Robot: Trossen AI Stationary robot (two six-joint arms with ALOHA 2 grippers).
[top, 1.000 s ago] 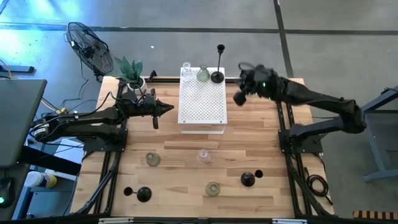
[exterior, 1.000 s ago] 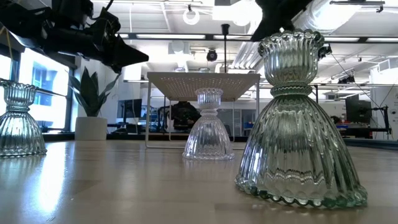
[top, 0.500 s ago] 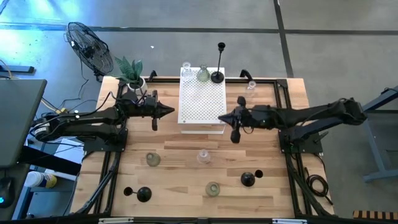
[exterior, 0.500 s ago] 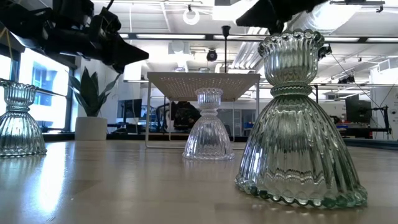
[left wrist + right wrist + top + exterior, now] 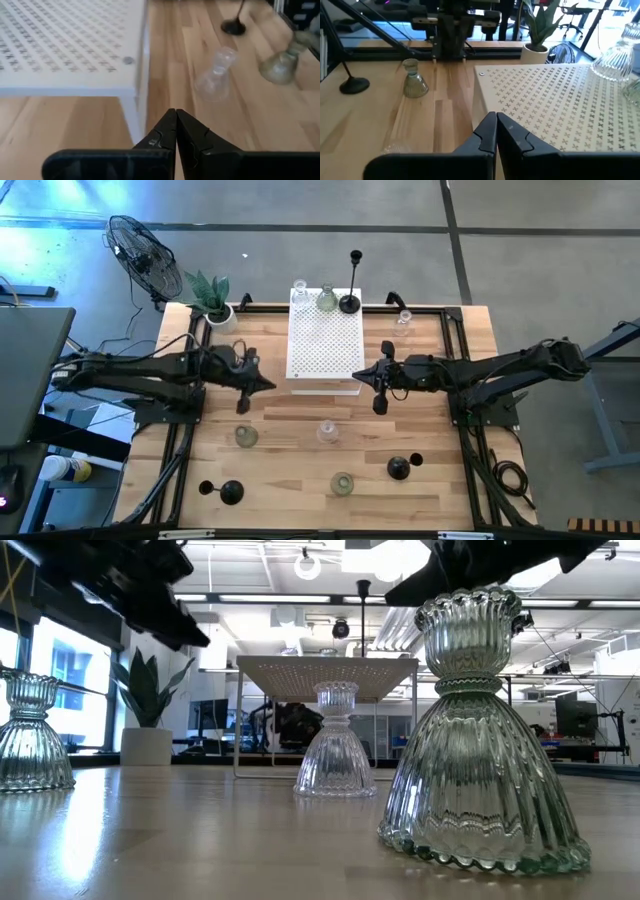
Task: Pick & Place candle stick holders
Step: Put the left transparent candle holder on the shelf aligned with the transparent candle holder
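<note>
Candle stick holders stand about the table. On the white perforated box (image 5: 325, 345), at its far edge, are a clear one (image 5: 299, 293), a greenish one (image 5: 326, 299) and a tall black one (image 5: 350, 302). Another clear one (image 5: 403, 320) is on the wood at the far right. Nearer stand a greenish one (image 5: 246, 437), a clear one (image 5: 327, 432), a second greenish one (image 5: 342, 483) and two black ones (image 5: 399, 469) (image 5: 231, 492). My left gripper (image 5: 268, 383) is shut and holds nothing, left of the box's near left corner. My right gripper (image 5: 356, 375) is shut and holds nothing, at the box's near right corner.
A potted green plant (image 5: 210, 295) stands at the table's far left corner, with a fan (image 5: 140, 255) beyond it on the floor. Black rails (image 5: 180, 450) run along both table sides. Bare wood lies between the box and the near row of holders.
My right gripper has swung from over the table's far right down and toward the near edge, ending level at the box's near right corner. My left gripper has swung toward the near edge and tipped down, away from the box's left side. No holder has moved.
</note>
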